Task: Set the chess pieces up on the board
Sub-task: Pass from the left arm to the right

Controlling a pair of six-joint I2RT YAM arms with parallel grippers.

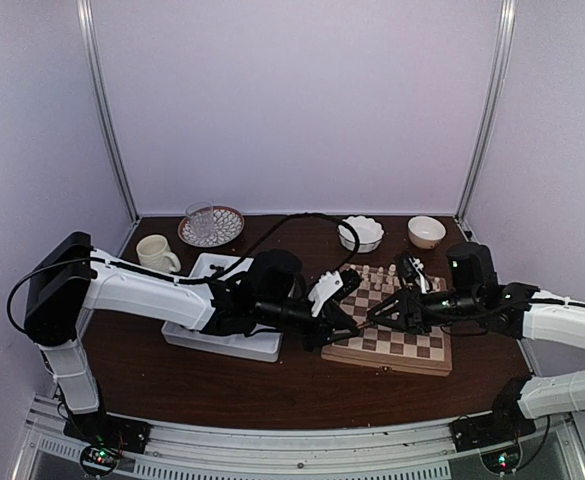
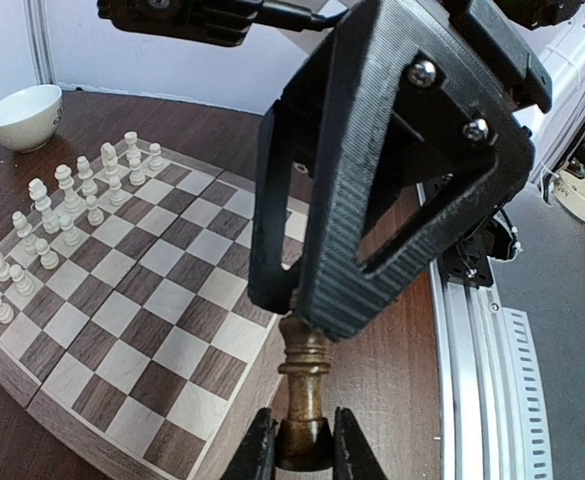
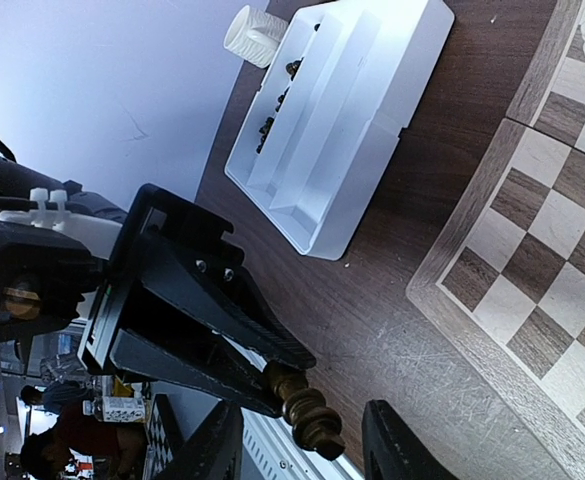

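The left fingers (image 2: 259,450) are clenching the base of a dark brown chess piece (image 2: 304,395), glossy turned wood with ringed collars, above the desk (image 3: 372,270) beside the board (image 2: 142,300). The right fingers (image 3: 217,445) are straddling its head, released.

We see the left gripper (image 2: 305,452) clamped on the base of a dark brown chess piece (image 2: 305,385), just off the board (image 2: 162,300) at its lower right edge. The right gripper (image 2: 305,318) hangs over the piece's head. Cream chessmen (image 2: 62,215) line the board's left side, with a white bowl (image 2: 24,115) beyond its upper-left corner.
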